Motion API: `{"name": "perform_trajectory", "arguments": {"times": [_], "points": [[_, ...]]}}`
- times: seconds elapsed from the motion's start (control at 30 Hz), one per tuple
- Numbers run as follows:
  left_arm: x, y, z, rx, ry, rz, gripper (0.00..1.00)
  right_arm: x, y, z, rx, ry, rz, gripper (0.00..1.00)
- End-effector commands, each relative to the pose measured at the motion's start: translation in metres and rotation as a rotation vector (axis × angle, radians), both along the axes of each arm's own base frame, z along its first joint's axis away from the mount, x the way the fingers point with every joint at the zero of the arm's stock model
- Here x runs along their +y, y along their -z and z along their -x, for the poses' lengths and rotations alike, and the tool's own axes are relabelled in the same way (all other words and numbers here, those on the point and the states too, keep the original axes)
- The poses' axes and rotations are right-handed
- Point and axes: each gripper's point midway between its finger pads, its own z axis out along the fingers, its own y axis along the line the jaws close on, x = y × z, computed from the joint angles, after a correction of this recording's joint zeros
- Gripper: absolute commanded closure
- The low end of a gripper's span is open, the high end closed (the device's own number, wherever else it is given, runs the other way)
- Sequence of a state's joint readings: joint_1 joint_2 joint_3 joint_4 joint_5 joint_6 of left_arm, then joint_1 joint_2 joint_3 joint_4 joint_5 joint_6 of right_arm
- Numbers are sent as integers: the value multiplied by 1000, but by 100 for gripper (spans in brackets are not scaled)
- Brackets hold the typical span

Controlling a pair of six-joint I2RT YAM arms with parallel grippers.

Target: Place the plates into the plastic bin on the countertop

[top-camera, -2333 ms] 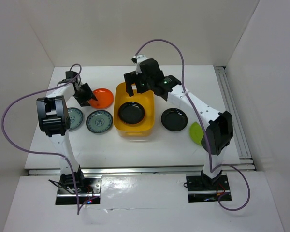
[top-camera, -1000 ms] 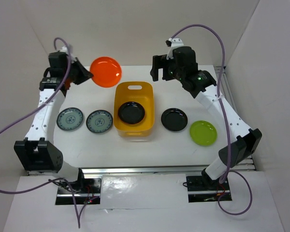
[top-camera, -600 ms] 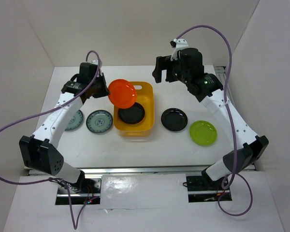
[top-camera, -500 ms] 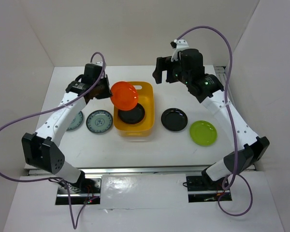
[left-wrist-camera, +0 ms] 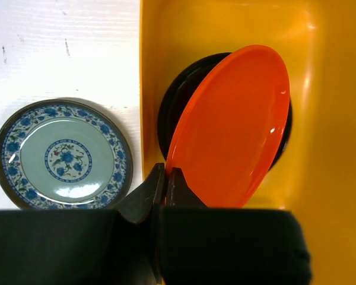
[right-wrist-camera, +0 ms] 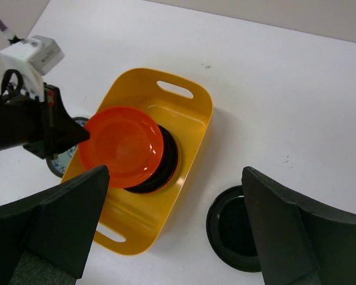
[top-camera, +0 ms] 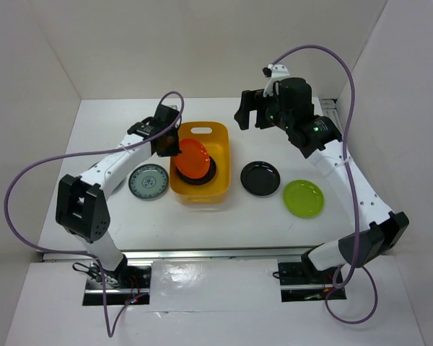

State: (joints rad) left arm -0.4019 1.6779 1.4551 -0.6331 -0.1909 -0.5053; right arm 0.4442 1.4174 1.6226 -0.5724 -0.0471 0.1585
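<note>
**While pinched at its rim, the orange plate tilts inside the plastic bin**

Where my left gripper (left-wrist-camera: 166, 179) reaches over the bin's left wall, its two fingers are pressed onto the near rim of the orange plate (left-wrist-camera: 231, 124). That plate slants away from the gripper into the plastic bin (top-camera: 199, 199), tilted rather than flat, and covers most of the black plate (left-wrist-camera: 169, 111) lying on the bin floor. I cannot tell whether the two plates touch.

Just outside the bin's left wall, a blue-patterned plate (left-wrist-camera: 62, 157) lies flat on the white surface (top-camera: 224, 223), close beside my left gripper.

My right gripper (top-camera: 247, 118) hangs high behind the bin's right far corner, fingers spread wide and holding nothing. Below it, right of the bin, a second black plate (top-camera: 260, 179) rests on the surface, with a lime green plate (top-camera: 304, 198) just beyond.
</note>
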Motion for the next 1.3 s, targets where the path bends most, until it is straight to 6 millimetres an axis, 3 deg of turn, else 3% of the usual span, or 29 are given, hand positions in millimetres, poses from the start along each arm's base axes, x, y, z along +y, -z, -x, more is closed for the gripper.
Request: {"name": "perform_trajectory", "arguments": {"times": [0.0,0.23,0.3,0.33,0.4,0.43,0.5,0.53,0.63,0.67,0.73,0.77,0.8,0.87,0.93,1.03,1.1,1.13,1.27], "points": [[0,-10,-15,-43,-43,-11,100,-1,-15,9,-40,-30,-22,0],[-6,6,-24,-9,-38,-20,97,0,-12,6,-32,-30,-18,0],[-9,6,-23,-3,-36,-1,79,2,-12,7,-30,-38,-21,0],[-13,3,-23,-4,-23,18,62,2,-12,7,-30,-38,-21,0],[-16,-8,-25,-25,-17,36,45,3,-8,5,-21,-38,-17,0],[-22,-11,-22,-28,1,51,21,3,-8,5,-21,-38,-17,0],[-31,-36,-27,-74,25,101,17,1,-3,4,-14,-30,-10,0],[-34,-50,-27,-99,38,127,0,-1,-1,2,-16,-16,-5,0],[-52,-87,-28,-158,100,165,0,-13,22,-7,26,12,-10,0],[-58,-110,-31,-202,111,184,0,-19,25,-8,39,14,-34,0],[-59,-134,-32,-235,119,191,0,-31,49,-13,76,31,-34,0],[-57,-131,-30,-220,119,185,0,-37,59,-15,85,39,-20,0],[-58,-150,-30,-249,112,207,0,-48,80,-16,121,70,11,0],[-53,-164,-25,-262,103,202,0,-74,111,-26,167,119,68,0],[-45,-182,-22,-292,92,233,0,-88,153,-29,244,134,115,0],[-26,-202,-15,-322,79,269,0,-99,181,-39,269,131,182,1],[-10,-202,-14,-316,52,269,0,-110,211,-42,343,116,234,3],[-3,-206,-9,-318,39,267,0,-110,212,-47,348,108,246,3],[35,-194,-1,-275,-69,260,0,-127,249,-53,478,104,180,6]]}}
